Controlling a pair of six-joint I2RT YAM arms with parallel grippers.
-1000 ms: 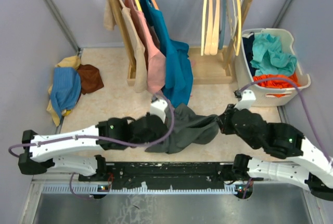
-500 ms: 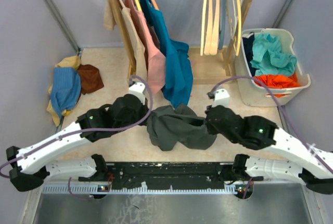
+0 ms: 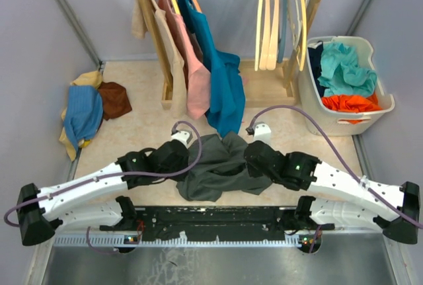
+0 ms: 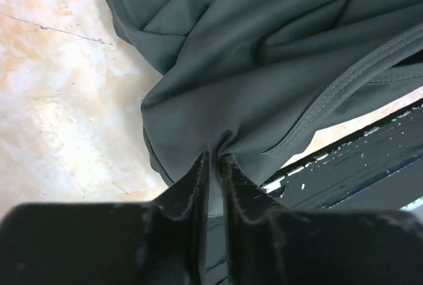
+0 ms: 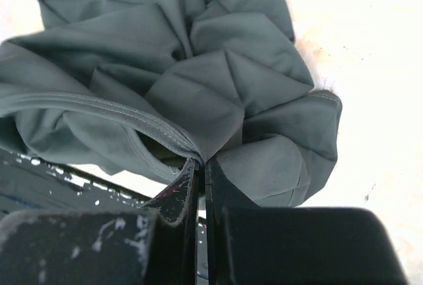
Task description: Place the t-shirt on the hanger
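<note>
Beige mottled table [image 3: 142, 133], lilac walls on three sides, black rail [image 3: 218, 215] along the near edge. Far edge is crowded: clothes rack [image 3: 162, 67] with hung garments, the teal shirt [image 3: 225, 93] dropping to just beyond my work area, and bare wooden hangers [image 3: 268, 27] at its right end. White basket [image 3: 344, 123] far right, clothes pile [image 3: 86, 110] far left. Open table is mostly to my left, between pile and arms.

The t-shirt [image 3: 215, 166] is a crumpled heap near the rail, just short of it, long axis left-right between my arms. Can't tell which way the neck points.

Left end effector [image 4: 213, 162] is nearly together, cloth bunched into its tips. Right end effector [image 5: 200, 166] is clamped on a stitched edge.
</note>
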